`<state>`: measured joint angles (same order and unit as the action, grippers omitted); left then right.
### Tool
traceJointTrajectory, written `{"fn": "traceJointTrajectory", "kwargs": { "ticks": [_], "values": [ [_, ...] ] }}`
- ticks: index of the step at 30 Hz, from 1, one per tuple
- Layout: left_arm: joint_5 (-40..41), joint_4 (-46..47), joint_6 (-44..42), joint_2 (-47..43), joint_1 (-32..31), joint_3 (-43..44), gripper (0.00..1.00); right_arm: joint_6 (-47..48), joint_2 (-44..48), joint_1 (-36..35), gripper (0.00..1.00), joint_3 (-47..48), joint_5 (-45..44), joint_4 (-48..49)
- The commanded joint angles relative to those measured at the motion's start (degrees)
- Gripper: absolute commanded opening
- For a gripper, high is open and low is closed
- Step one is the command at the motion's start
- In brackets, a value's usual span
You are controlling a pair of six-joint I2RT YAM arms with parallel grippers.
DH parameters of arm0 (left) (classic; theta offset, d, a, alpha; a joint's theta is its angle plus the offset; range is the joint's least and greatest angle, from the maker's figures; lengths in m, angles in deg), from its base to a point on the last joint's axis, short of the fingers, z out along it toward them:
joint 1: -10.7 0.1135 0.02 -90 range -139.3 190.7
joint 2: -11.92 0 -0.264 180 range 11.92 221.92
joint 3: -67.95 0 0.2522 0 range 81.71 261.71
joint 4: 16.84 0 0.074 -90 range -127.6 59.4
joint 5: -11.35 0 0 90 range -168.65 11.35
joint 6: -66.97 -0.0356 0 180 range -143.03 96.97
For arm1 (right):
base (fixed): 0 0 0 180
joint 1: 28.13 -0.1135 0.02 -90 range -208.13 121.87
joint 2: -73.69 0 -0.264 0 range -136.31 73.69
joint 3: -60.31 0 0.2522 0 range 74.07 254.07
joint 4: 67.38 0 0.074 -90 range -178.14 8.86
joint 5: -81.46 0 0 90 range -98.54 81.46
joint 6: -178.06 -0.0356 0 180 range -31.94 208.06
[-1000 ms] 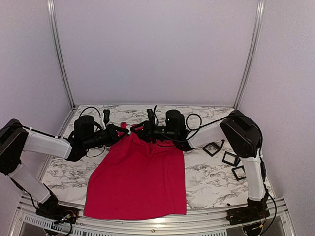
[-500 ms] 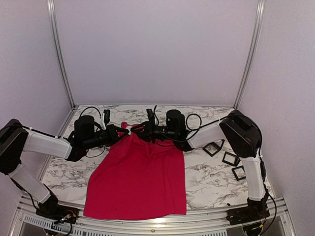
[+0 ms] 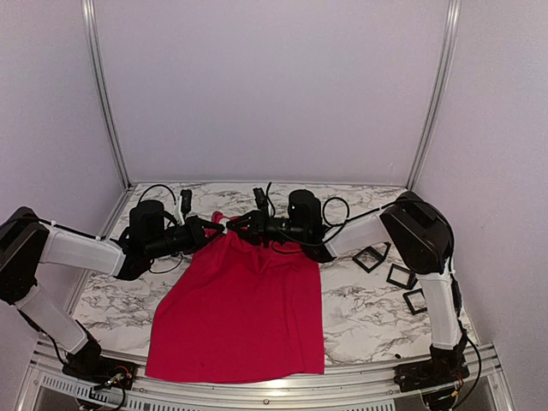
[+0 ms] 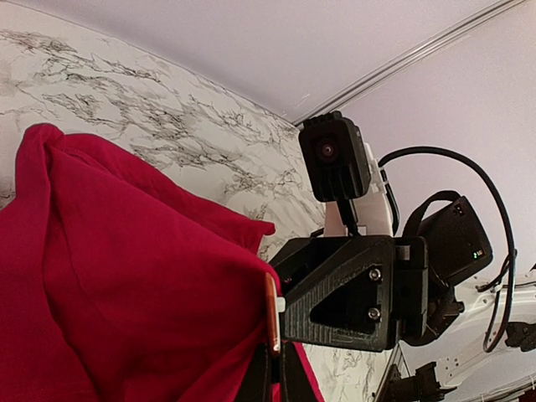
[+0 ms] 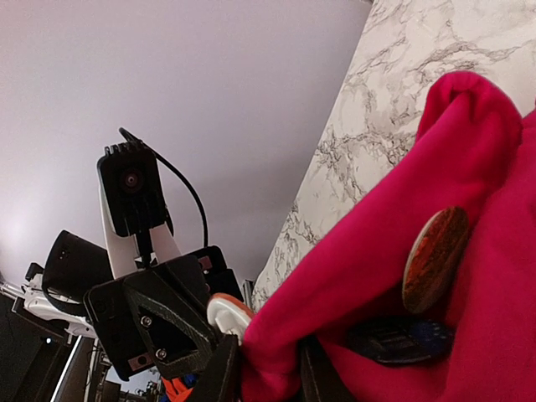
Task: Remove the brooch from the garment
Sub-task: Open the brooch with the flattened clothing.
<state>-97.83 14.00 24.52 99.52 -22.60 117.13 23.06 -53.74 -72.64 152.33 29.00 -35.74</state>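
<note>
right tool (image 5: 268, 370) has narrowed onto a red t-shirt (image 3: 248, 317) fold beside the brooch (image 5: 435, 260); left tool (image 4: 271, 378) pinches the brooch; brooch still pinned.

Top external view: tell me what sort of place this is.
Probably a robot-manipulation test cell in a lab, not a home: plain pale walls framed by aluminium rails, a marble-patterned tabletop, and a left arm and right arm bolted at its near edge, working on a red T-shirt.
</note>
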Motion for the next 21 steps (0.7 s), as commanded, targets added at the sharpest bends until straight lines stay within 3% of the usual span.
{"fn": "traceJointTrajectory", "kwargs": {
  "ticks": [1,21],
  "values": [
    [-4.69,4.18,-1.54,-1.46,-1.46,3.43,0.00,0.52,-2.55,-0.87,0.21,1.63,-0.36,-3.79],
    [0.41,-1.43,-0.63,-1.31,-1.08,3.07,0.00,4.17,-1.41,-1.15,0.27,1.58,0.42,-5.41]
  ]
}}
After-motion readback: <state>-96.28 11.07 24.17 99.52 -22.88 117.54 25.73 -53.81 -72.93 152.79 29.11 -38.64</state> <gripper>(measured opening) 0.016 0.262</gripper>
